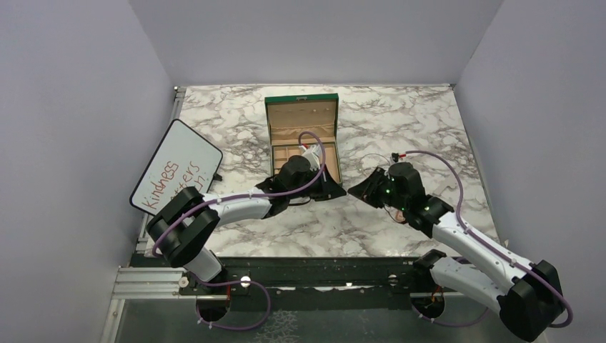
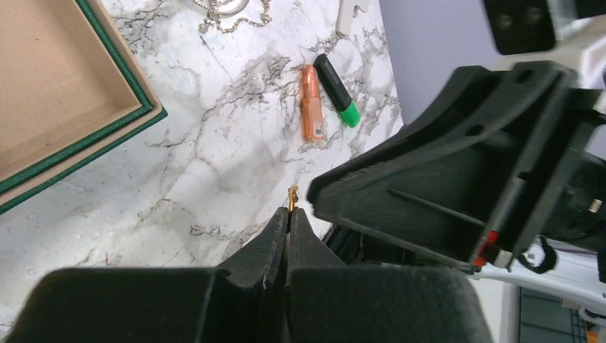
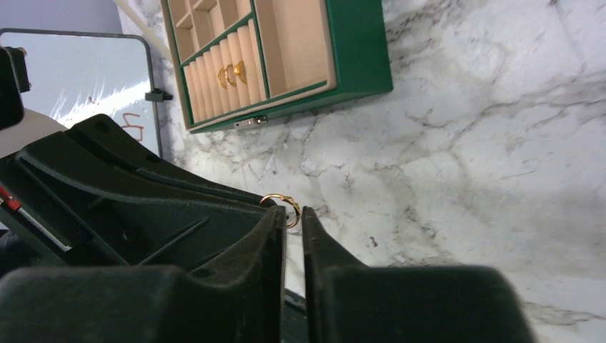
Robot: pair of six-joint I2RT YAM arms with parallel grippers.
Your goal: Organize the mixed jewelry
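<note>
Pinch at the left end effector (image 2: 289, 214): fingers pressed together on a small gold ring (image 2: 292, 193), which pokes out edge-on past the tips, above the table (image 1: 429, 121). Right end effector (image 3: 294, 214) meets it tip to tip near the front right corner of the green box (image 3: 361, 50). Its fingers stand a narrow slit apart, and the ring's edge sits at the mouth of that slit. Cannot tell whether the right fingers grip it.

Box open, lid upright at the far side. Three gold rings (image 3: 232, 73) sit side by side in the ribbed ring rolls of the tray.

Necklace chain (image 2: 246, 23) lies on the marble beyond the end effectors, outside the box, cut off by the top edge of the left wrist view. Orange marker (image 2: 311, 103) and black-and-green highlighter (image 2: 337, 80) lie just beside each other near the chain.

Whiteboard (image 1: 175, 168) with red writing leans at the table's left edge.
</note>
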